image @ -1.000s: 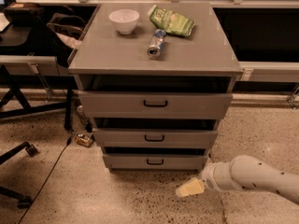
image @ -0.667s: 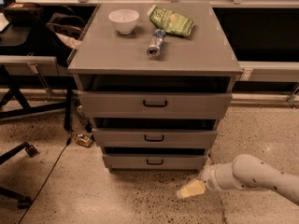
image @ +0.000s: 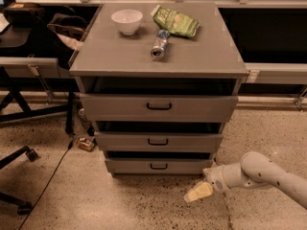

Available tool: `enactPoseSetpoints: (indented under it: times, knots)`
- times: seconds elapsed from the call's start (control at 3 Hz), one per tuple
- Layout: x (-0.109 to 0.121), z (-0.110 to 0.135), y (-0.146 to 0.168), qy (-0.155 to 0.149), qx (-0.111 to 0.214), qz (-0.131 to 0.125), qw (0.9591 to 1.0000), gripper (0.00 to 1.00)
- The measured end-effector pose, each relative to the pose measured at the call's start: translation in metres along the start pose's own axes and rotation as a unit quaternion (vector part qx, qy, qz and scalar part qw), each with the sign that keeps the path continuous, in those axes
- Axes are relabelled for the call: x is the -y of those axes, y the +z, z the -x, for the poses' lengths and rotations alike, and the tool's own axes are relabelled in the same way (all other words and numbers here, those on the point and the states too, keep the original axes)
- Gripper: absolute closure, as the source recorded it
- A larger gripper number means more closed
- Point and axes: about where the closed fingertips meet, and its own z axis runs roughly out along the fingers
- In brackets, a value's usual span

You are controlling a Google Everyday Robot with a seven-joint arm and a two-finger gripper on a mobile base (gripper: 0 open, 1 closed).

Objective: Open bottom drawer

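Observation:
The grey cabinet (image: 158, 56) stands in the middle of the camera view with three drawers. The bottom drawer (image: 184, 166) is the lowest one, a shallow flat front with a small black handle (image: 158, 166), just above the floor. My gripper (image: 198, 192) is at the end of the white arm coming in from the lower right. It hovers low over the floor, in front of and a little right of the bottom drawer's handle, not touching the drawer.
On the cabinet top lie a white bowl (image: 127, 21), a green chip bag (image: 175, 21) and a can on its side (image: 159, 44). A chair base (image: 14, 162) and a cable are on the floor at left, with a small object (image: 85, 143) by the cabinet's left foot.
The arm and gripper have barely shifted, staying low at the cabinet's lower right. The drawers have not moved.

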Motion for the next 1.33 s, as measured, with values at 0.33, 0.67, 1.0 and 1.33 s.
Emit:
enactPoseSetpoints:
  times: [0.33, 0.67, 1.0, 1.33]
  knots:
    - [0.000, 0.000, 0.002, 0.002, 0.000, -0.002, 1.0000, 0.00]
    - [0.002, -0.005, 0.014, 0.015, 0.000, -0.018, 0.9997, 0.00]
    - [0.015, -0.008, 0.032, 0.028, 0.011, -0.045, 0.9985, 0.00]
    - [0.033, -0.005, 0.046, 0.031, 0.026, -0.097, 0.9944, 0.00]
